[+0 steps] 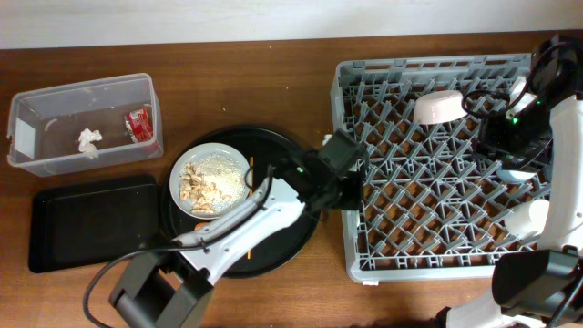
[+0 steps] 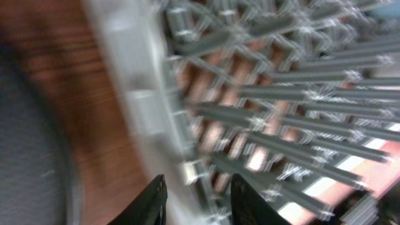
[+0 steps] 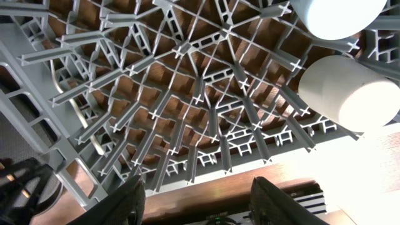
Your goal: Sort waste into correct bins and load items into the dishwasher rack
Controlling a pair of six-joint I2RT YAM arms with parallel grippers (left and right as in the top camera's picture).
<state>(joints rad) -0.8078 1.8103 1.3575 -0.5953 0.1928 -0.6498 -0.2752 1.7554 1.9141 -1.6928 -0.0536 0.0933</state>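
Observation:
The grey dishwasher rack [image 1: 351, 241] fills the right half of the table. A pink bowl [image 1: 439, 107] stands in its far part and a cream cup [image 1: 526, 219] near its right side. My left gripper [image 1: 353, 187] hangs over the rack's left wall [image 2: 134, 106], open, with nothing held between its fingers [image 2: 156, 200]. Over the rack's right side my right gripper [image 1: 513, 153] is open and empty above the lattice [image 3: 187, 112]. The plate [image 1: 233, 160] with beige scraps [image 1: 200, 189] lies on the round tray. The clear tub [image 1: 27, 137] holds a tissue [image 1: 88, 139] and a red wrapper [image 1: 138, 124].
The shallow black tray [image 1: 91, 223] lies at the front left. A round black tray [image 1: 291, 241] sits under the plate, with a thin chopstick [image 1: 250, 175] beside it. Two pale round vessels [image 3: 350, 90] show at the top right of the right wrist view. My left arm [image 1: 246, 219] crosses the round tray.

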